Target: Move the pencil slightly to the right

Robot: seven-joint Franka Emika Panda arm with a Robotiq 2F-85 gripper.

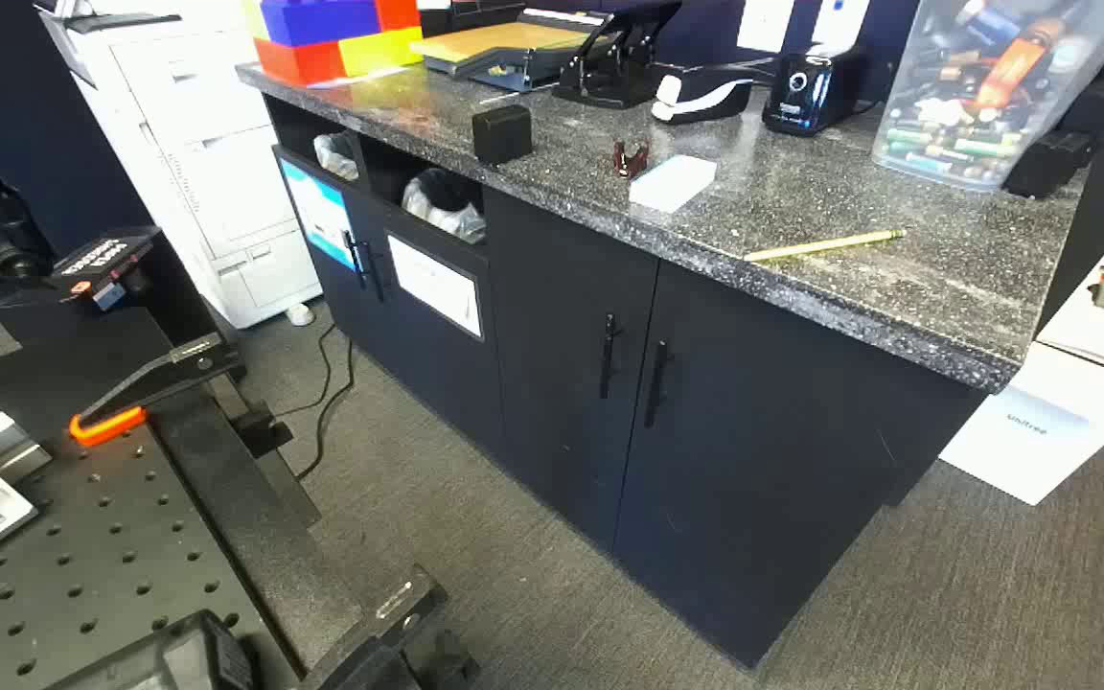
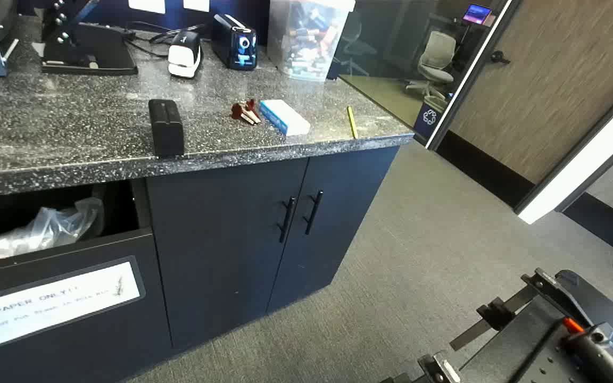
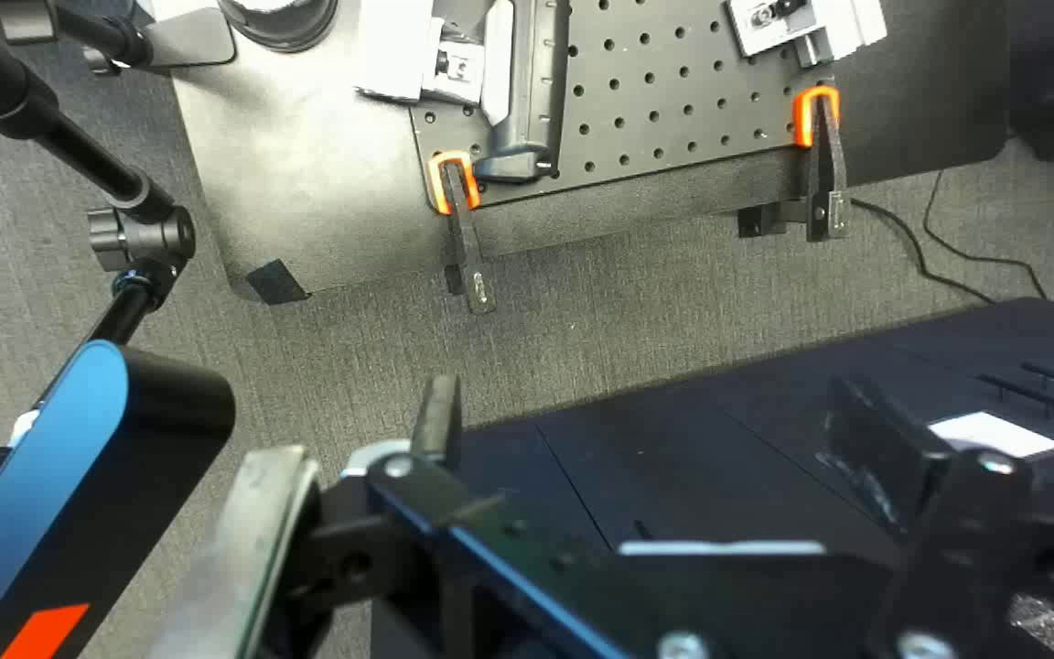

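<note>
Since the pencil (image 1: 825, 245) ends at the edge of the table (image 1: 954, 287), a skewed push from your parted, empty fingers (image 3: 888, 448) could drop it.

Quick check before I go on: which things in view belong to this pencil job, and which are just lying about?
For the job:
yellow pencil
gripper, open

Just lying about on the countertop:
dark red staple remover
white-and-blue box
black block
stapler
clear tub of small items
</note>
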